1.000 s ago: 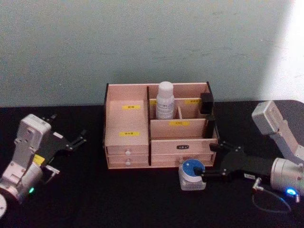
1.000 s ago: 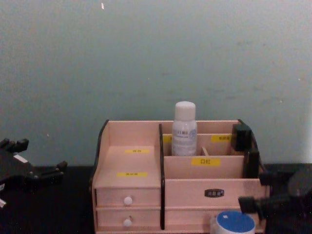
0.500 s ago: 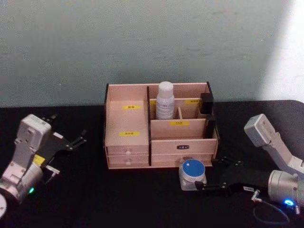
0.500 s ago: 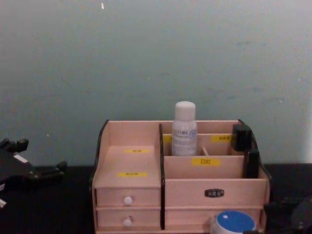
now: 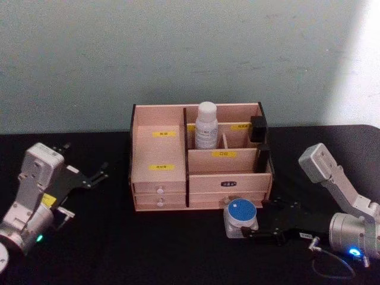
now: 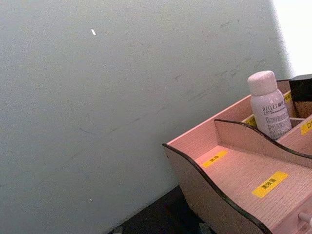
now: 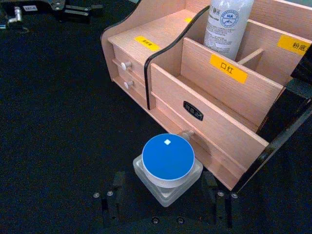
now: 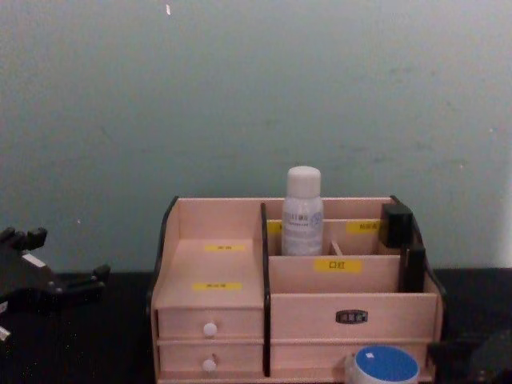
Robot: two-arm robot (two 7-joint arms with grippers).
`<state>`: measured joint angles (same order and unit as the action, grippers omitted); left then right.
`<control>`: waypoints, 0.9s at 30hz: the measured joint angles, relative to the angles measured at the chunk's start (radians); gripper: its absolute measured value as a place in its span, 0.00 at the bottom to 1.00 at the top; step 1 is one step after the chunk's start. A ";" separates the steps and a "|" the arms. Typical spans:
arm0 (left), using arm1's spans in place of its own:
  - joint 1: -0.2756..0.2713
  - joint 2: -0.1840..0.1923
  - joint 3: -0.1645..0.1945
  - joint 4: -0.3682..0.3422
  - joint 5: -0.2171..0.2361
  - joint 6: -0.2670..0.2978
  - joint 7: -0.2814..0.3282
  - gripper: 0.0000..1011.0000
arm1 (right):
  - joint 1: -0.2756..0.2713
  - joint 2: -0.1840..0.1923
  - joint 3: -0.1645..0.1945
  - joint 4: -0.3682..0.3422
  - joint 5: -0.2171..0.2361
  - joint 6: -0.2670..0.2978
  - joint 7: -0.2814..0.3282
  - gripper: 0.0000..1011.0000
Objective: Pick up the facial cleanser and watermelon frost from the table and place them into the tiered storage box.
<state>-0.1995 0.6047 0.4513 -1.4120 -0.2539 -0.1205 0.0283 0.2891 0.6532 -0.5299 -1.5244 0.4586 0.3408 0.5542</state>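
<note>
The facial cleanser (image 5: 206,124), a tall white bottle, stands upright in a back compartment of the tiered storage box (image 5: 160,178), and it is also visible in the chest view (image 8: 303,212). The watermelon frost (image 7: 168,161), a squat jar with a blue lid, sits on the black table just in front of the box's lower right drawer. My right gripper (image 7: 163,192) is low at the table and open, one finger on each side of the jar with small gaps. My left gripper (image 5: 88,159) rests open at the far left, away from the box.
A black block (image 5: 259,129) sits in the box's back right corner. The box's stepped left compartments (image 6: 243,170) hold nothing. The black table (image 5: 148,249) has free room in front of the box and to its left. A wall stands close behind.
My right gripper has dropped lower and closed in on the blue-lidded jar, sinking to the chest view's bottom right corner. The jar, the bottle and the left arm have stayed put.
</note>
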 joint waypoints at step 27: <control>0.000 0.000 0.000 0.000 0.000 0.000 0.000 0.99 | 0.092 -0.083 -0.051 0.122 -0.048 -0.022 0.024 0.99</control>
<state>-0.1996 0.6047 0.4514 -1.4120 -0.2539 -0.1205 0.0283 0.3815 0.5704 -0.5805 -1.4020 0.4106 0.3193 0.5781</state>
